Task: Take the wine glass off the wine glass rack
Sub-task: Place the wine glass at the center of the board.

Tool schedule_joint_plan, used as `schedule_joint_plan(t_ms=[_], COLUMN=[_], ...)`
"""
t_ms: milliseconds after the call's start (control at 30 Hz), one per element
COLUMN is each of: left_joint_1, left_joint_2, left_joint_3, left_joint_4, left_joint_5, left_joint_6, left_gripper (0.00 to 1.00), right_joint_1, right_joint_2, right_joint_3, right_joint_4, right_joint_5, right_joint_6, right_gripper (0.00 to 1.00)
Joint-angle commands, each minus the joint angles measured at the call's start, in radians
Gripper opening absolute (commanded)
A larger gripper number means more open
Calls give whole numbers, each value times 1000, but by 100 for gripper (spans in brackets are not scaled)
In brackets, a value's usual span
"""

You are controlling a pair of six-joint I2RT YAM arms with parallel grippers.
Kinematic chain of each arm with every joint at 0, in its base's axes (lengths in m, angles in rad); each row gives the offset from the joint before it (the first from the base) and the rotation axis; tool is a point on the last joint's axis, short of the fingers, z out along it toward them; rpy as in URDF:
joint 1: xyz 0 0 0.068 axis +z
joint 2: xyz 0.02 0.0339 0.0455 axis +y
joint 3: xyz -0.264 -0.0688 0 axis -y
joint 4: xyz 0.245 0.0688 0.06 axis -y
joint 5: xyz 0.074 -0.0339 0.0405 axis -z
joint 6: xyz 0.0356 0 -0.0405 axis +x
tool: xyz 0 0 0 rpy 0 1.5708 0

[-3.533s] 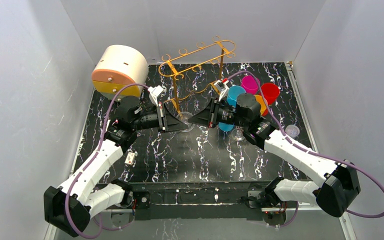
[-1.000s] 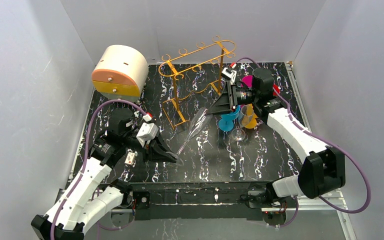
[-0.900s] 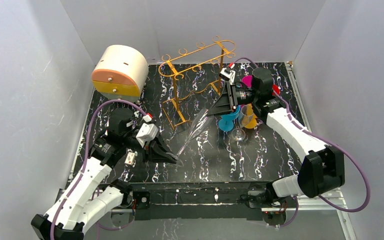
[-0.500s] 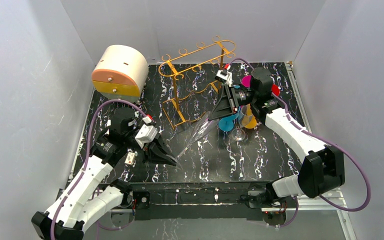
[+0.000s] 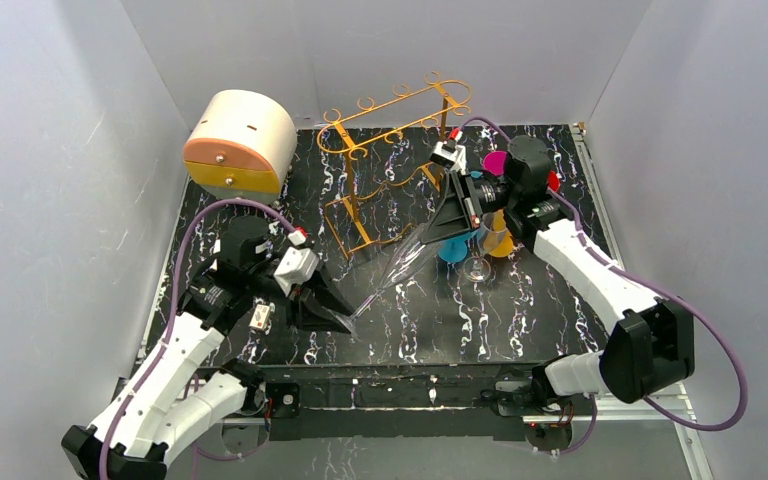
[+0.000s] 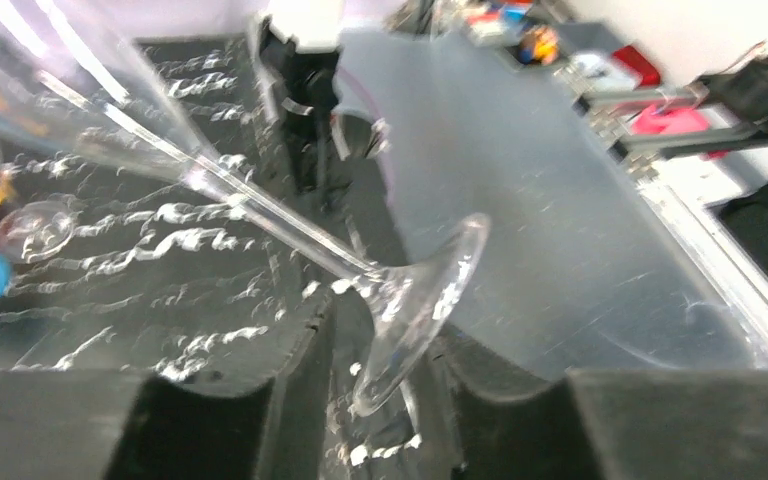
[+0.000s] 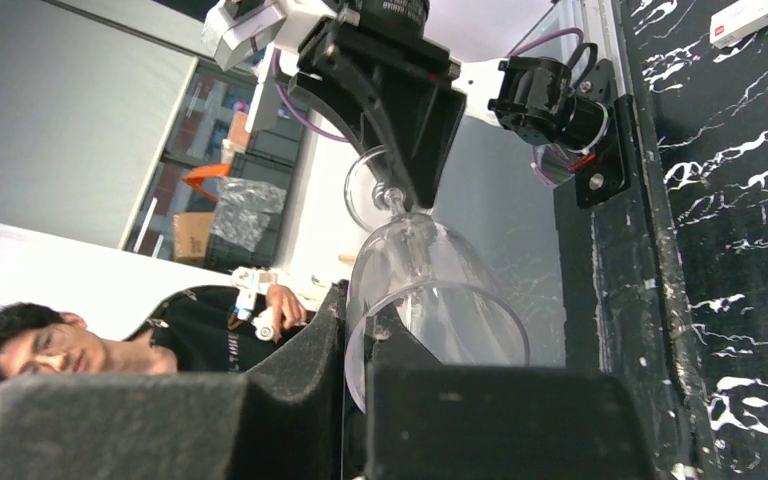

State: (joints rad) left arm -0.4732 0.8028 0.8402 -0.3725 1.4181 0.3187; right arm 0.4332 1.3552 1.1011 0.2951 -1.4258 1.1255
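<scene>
My right tool [image 5: 423, 240] pinches the glass [image 5: 396, 267] by its bowl rim, near the rack [image 5: 358, 236] but clear of it. My left tool [image 5: 344, 322] sits narrow round the foot; gripping or not, I can't tell. The glass slants between both above the desk [image 5: 520, 330], supported at each end.

Your top camera hung high behind the 6 o'clock edge of the table [image 5: 520, 330], facing 12 and taking in the whole surface. Your left wrist camera looked close along its fingers [image 6: 210, 430] toward 4 o'clock; the right wrist camera faced 8 o'clock. All three shared the wine glass [image 5: 397, 266].
</scene>
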Motion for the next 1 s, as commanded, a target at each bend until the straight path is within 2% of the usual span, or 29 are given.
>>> schedule_joint_plan(t_ms=[0, 67, 100, 300, 400, 533, 733, 867, 967], left_joint_1=[13, 13, 13, 13, 13, 13, 13, 13, 13], left_joint_2=[-1, -17, -27, -94, -92, -74, -46, -27, -4], left_joint_3=[19, 15, 18, 20, 16, 20, 21, 26, 32], left_joint_4=[28, 27, 26, -32, -82, -134, -163, -164, -163], left_joint_5=[-197, -219, -242, -357, -387, -450, -467, -514, -622], left_joint_6=[-46, -53, -45, -37, -24, -20, 1, -1, -38], left_gripper=[50, 92, 98, 98, 98, 98, 98, 98, 98], right_joint_1=[35, 35, 35, 32, 33, 34, 35, 47, 107], right_joint_2=[-50, -57, -63, -70, -72, -112, -151, -151, -141], right_joint_3=[-8, 1, 18, 143, 178, 189, 229, 258, 259], right_joint_4=[35, -26, -102, -640, -760, -801, -859, -946, -1004], right_joint_5=[18, 28, 49, 259, 403, 541, 678, 848, 1042], right_joint_6=[-57, -107, -175, -553, -634, -699, -743, -799, -850], right_gripper=[1, 1, 1, 1, 1, 1, 1, 1, 1])
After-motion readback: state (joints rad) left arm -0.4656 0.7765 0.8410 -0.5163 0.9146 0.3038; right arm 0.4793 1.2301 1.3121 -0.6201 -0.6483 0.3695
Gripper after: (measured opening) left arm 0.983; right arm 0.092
